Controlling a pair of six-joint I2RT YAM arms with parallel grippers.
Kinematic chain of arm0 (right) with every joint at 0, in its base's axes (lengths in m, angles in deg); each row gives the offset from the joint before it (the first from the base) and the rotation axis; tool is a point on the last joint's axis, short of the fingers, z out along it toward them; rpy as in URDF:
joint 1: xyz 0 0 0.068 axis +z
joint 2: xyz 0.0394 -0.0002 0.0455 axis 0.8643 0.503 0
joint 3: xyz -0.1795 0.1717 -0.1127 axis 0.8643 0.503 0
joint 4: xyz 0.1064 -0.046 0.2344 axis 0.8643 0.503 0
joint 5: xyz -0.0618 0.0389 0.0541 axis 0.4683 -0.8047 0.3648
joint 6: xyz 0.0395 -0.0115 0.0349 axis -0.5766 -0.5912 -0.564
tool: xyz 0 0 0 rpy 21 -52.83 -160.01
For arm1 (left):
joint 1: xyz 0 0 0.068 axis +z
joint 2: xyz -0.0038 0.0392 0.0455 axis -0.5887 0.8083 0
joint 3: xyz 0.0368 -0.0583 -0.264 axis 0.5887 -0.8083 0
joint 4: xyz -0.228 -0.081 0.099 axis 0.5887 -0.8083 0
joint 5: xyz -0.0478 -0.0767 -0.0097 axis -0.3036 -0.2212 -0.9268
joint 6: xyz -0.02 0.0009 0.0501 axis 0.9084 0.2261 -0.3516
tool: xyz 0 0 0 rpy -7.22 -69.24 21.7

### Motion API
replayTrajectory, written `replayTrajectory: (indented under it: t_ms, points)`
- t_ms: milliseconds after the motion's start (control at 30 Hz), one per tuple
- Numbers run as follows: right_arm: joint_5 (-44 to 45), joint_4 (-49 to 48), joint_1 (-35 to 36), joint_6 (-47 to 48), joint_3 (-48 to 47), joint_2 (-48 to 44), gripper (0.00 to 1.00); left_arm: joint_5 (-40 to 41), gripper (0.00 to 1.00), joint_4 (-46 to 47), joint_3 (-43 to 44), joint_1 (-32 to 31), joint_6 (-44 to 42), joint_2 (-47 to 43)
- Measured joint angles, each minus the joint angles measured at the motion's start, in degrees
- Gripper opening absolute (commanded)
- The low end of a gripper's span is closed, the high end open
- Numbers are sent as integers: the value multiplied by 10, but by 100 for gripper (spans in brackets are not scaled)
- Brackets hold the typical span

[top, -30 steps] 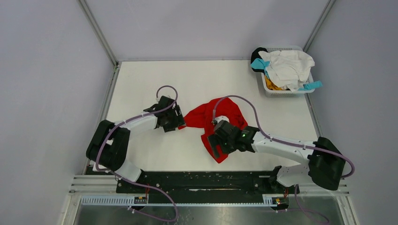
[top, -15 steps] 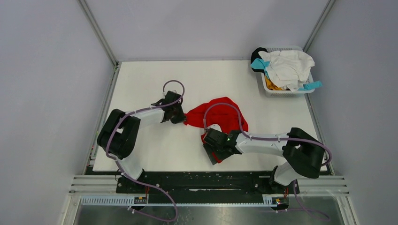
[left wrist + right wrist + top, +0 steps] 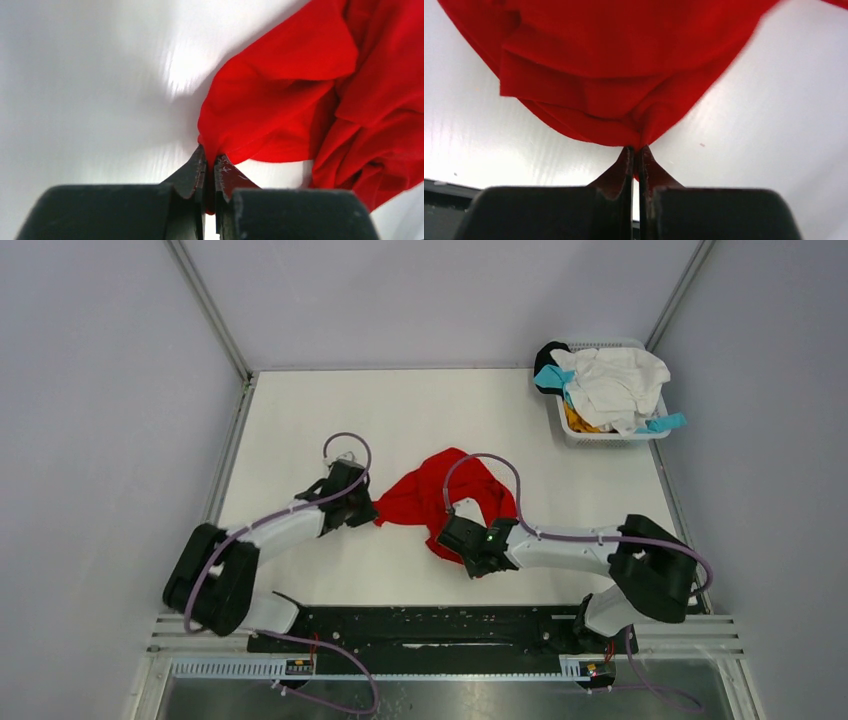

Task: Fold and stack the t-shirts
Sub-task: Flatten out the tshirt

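A crumpled red t-shirt (image 3: 412, 498) lies bunched at the middle of the white desk (image 3: 300, 410), pinched at two edges. The left hand (image 3: 210, 162) is clenched on its left edge, and the right hand (image 3: 636, 154) is clamped on its near hem (each grip closed tight on cloth). White, teal, orange and black shirts (image 3: 612, 382) fill the basket (image 3: 600, 437) at the far right corner.

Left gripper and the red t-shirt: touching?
Touching. The left wrist view shows the left gripper shut on a pinched edge of the red t-shirt.
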Motion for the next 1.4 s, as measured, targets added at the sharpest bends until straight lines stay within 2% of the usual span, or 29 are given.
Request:
replayTrajectory:
  t_ms: [67,167,333,433,533,767,1033,1200,1400]
  points:
    - [14,28,-1,0,7,-35,0,6,0,-13,-24,0,4,-50]
    - [25,63,-18,2,6,-134,0,22,0,-54,-38,0,7,-151]
    - [35,80,-131,29,-30,-302,0,72,0,-106,-11,0,4,-319]
    - [50,79,-187,53,-67,-351,0,107,0,-115,38,0,-8,-385]
    - [63,68,-223,85,-114,-373,0,136,0,-116,107,0,-29,-400]
    - [129,45,-243,172,-224,-371,0,228,0,-111,265,0,-81,-393]
    - [215,50,-252,234,-293,-429,0,338,0,-133,312,-1,-117,-473]
    - [195,56,-251,251,-320,-485,0,331,0,-138,328,-2,-130,-523]
    - [105,78,-252,252,-388,-535,0,266,0,-141,405,-4,-153,-532]
